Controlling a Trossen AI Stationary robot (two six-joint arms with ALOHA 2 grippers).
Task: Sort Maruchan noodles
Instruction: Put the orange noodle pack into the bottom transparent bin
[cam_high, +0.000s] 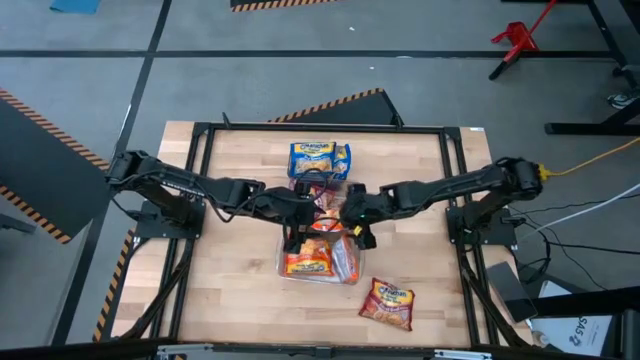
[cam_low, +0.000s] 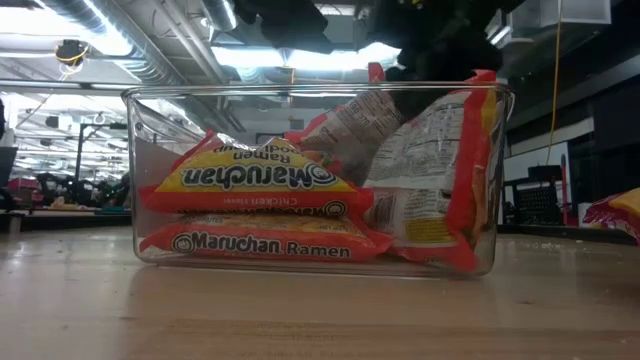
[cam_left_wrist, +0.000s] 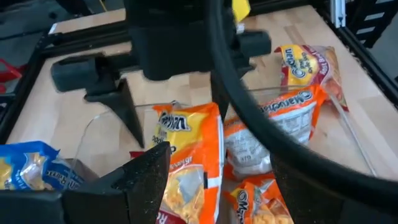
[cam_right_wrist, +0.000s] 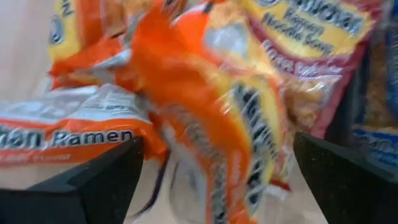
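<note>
Both arms reach inward, left gripper (cam_high: 297, 236) and right gripper (cam_high: 357, 232) seemingly spread.

From above, both arms meet over the clear bin (cam_high: 318, 262) and cover much of its contents, so the packets there can't be counted. At desk height a red packet (cam_low: 618, 212) is cut off by the picture's edge. In the right wrist view an orange packet (cam_right_wrist: 211, 118) is smeared with blur, its print unreadable. The left end effector (cam_left_wrist: 205, 186) blocks part of the orange packets behind it.
</note>
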